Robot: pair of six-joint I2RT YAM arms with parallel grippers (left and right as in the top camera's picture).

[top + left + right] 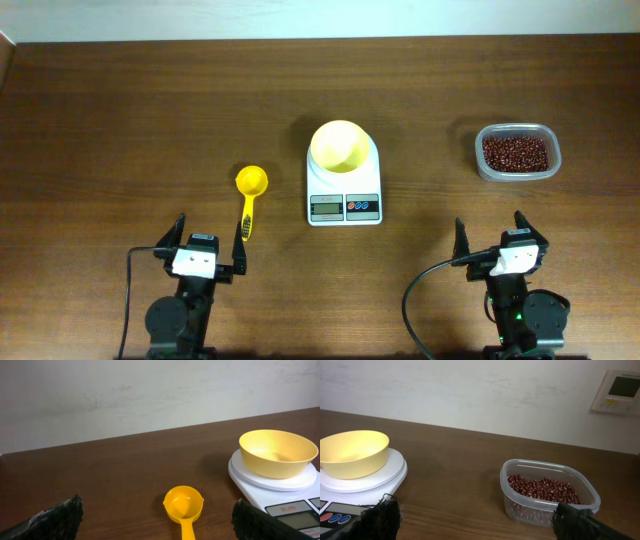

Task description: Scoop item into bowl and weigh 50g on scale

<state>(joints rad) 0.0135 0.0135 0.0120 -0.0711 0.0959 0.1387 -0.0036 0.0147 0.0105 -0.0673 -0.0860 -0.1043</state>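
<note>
Left tool [208,243] wide open, empty. Scoop [248,205] at 1 o'clock, near, handle end toward tool, long axis 12–6. Left arm nearer; right tool [493,236] open, empty.

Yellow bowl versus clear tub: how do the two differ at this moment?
The yellow bowl is round and opaque; the clear tub is rounded-rectangular and see-through. The bowl is empty, while the tub holds reddish-brown beans. The bowl sits on the white scale; the tub stands directly on the table. Both are upright and open-topped.
</note>
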